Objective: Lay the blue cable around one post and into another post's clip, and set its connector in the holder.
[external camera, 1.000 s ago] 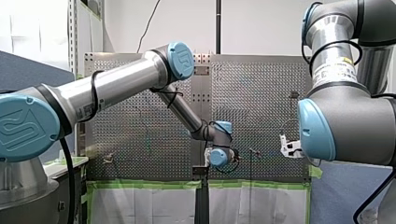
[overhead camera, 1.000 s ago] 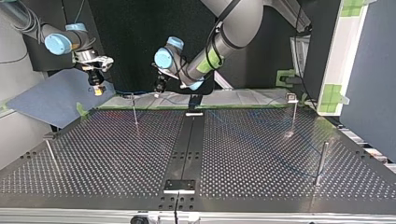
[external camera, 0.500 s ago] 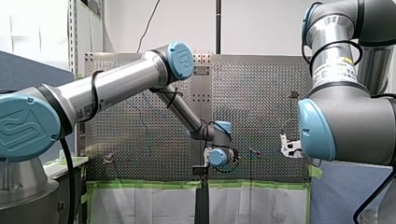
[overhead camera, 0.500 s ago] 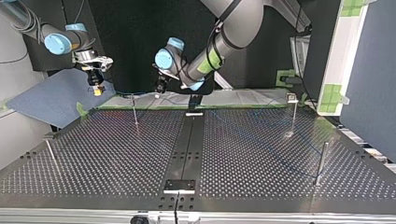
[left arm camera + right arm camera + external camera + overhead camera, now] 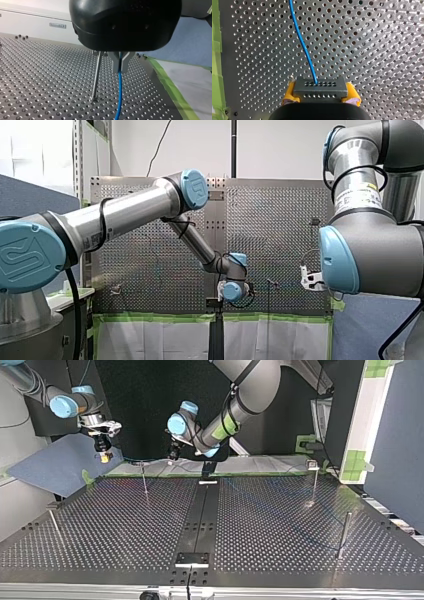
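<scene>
The blue cable (image 5: 119,95) is pinched by my left gripper (image 5: 120,65), with the post (image 5: 96,75) just beside it (upright); the connector (image 5: 320,87) is clamped by my right gripper (image 5: 321,94).

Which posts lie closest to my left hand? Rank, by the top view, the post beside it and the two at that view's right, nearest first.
1. The left-of-centre post, just beside my left hand at the table's far edge.
2. The clip-topped post, far right.
3. The plain post, right side, closest to the camera.
</scene>
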Action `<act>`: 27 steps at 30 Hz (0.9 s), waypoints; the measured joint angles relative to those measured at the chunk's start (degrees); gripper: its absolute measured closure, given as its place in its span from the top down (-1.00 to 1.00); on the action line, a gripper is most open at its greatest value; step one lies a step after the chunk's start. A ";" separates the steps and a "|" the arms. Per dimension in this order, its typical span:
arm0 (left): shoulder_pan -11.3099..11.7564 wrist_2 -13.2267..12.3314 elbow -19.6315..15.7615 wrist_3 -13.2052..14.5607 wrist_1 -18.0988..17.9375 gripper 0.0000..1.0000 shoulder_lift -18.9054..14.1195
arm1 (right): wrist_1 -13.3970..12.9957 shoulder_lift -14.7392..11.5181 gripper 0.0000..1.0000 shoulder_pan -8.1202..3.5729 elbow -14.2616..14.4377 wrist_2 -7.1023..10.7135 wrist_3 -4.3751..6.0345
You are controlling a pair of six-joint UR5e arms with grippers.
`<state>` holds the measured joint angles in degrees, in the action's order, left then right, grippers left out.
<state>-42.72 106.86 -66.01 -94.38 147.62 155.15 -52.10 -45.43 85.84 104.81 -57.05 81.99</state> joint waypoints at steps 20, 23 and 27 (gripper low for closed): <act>0.52 -0.06 1.85 -0.01 0.36 -0.91 0.08 | -0.87 0.22 -1.00 -0.02 -0.92 0.08 1.99; 0.75 -0.33 2.18 -0.08 0.43 -0.87 0.09 | -0.91 0.23 -1.00 -0.02 -1.05 0.09 2.30; 0.92 -1.03 2.32 -0.16 0.50 -0.87 0.10 | -1.03 0.25 -1.00 -0.02 -1.11 0.08 2.58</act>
<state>-41.80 105.83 -63.69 -94.54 148.12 155.24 -53.13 -45.18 85.82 103.70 -56.96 84.57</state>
